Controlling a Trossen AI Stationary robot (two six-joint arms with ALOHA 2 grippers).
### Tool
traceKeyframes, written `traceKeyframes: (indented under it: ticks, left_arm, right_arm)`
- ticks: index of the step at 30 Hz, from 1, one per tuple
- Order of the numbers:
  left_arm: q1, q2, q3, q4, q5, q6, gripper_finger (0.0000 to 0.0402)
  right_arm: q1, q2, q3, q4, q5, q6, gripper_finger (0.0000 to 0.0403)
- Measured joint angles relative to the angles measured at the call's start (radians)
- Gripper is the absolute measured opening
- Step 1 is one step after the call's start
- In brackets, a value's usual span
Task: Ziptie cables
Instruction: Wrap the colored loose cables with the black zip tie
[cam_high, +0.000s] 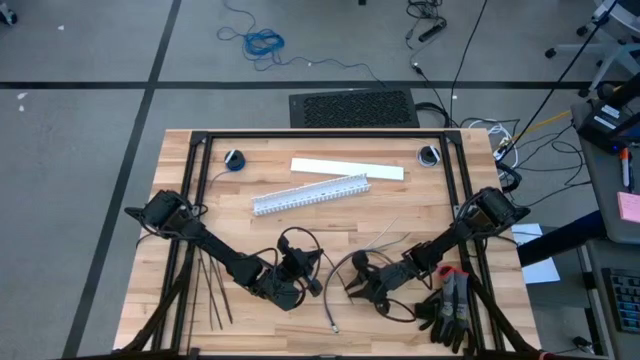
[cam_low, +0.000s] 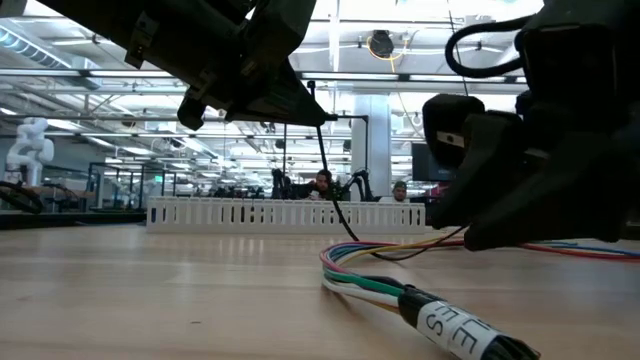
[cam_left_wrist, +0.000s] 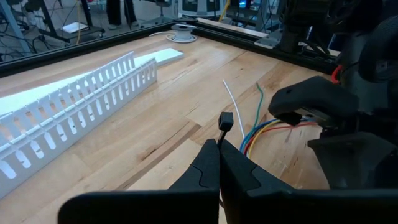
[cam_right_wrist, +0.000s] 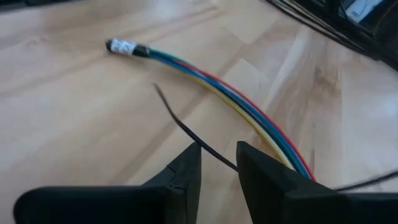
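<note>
Nearest the table's front edge, the cables (cam_low: 400, 285) lie on the wood, their dark labelled tip forward. The left gripper (cam_left_wrist: 219, 163), fingers pressed together, pinches a ziptie (cam_left_wrist: 224, 122) just above them. The right gripper (cam_right_wrist: 219, 163), fingers slightly spread, straddles the ziptie's thin tail. Farther back lies the white slotted duct (cam_high: 310, 194).

The only lettering sits on a white label (cam_low: 452, 332) wrapped round the cables (cam_low: 375, 280) just before their dark tip, at the near edge of the table. It shows black characters, but they cannot be read surely.
</note>
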Motion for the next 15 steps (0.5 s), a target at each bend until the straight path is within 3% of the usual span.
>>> traceKeyframes:
  ticks: [15]
  left_arm:
    - [0.000, 0.000, 0.000, 0.000, 0.000, 0.000, 0.0000]
  right_arm:
    - [-0.022, 0.032, 0.022, 0.010, -0.030, 0.022, 0.0079]
